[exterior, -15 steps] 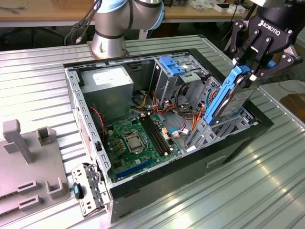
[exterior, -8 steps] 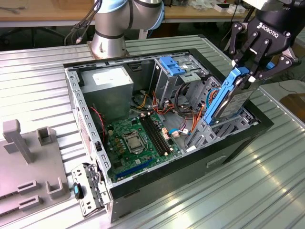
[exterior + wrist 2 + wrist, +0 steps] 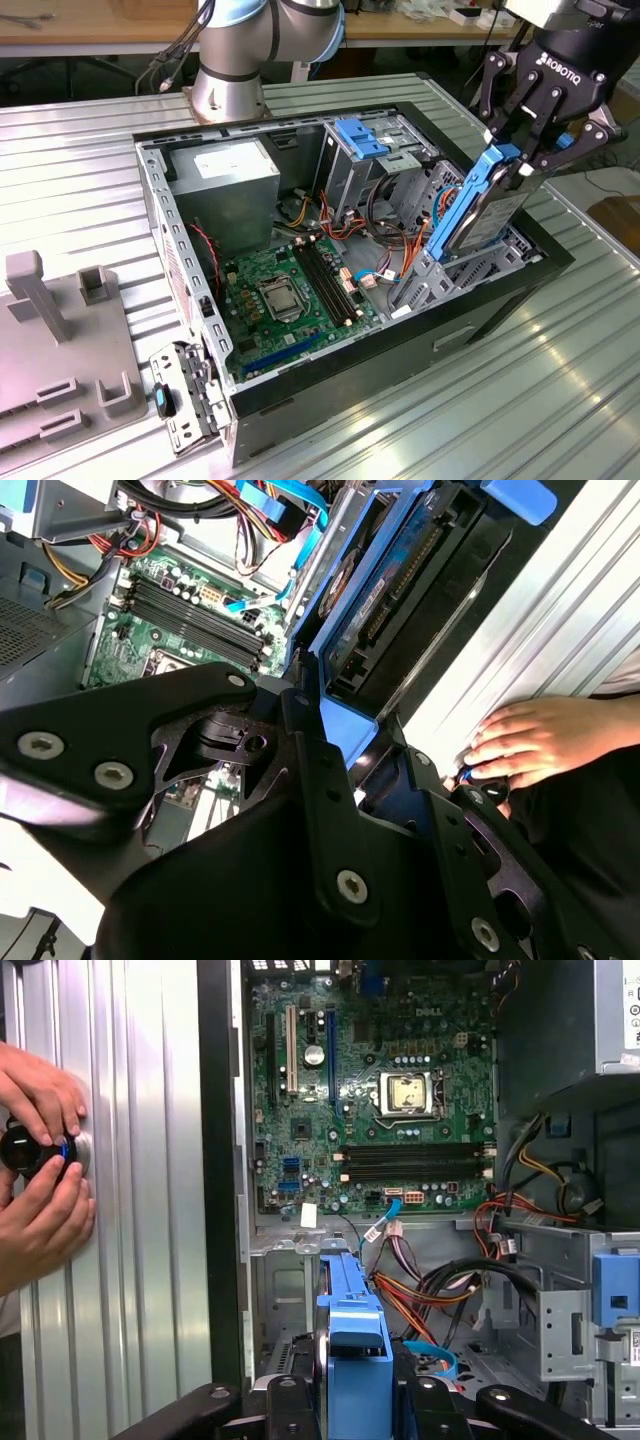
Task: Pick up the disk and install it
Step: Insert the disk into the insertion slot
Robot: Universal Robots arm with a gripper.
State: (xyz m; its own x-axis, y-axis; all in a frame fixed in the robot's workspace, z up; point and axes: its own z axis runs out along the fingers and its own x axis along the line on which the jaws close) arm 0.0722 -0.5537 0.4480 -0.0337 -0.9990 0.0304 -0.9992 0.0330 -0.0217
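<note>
The black robot gripper (image 3: 517, 158) is gripping, closed on its upper end, the dark grey metal disk with bright blue plastic rails (image 3: 470, 222), holding it tilted over the grey drive cage (image 3: 425, 280) at the exterior view's right of the open black computer case (image 3: 330, 375).

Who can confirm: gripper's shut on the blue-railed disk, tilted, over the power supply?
Wrong place. The exterior view shows the gripper shut on the disk, tilted, over the drive cage, not the power supply.

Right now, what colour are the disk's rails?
Bright blue rails on the disk; exterior view shows best.
</note>
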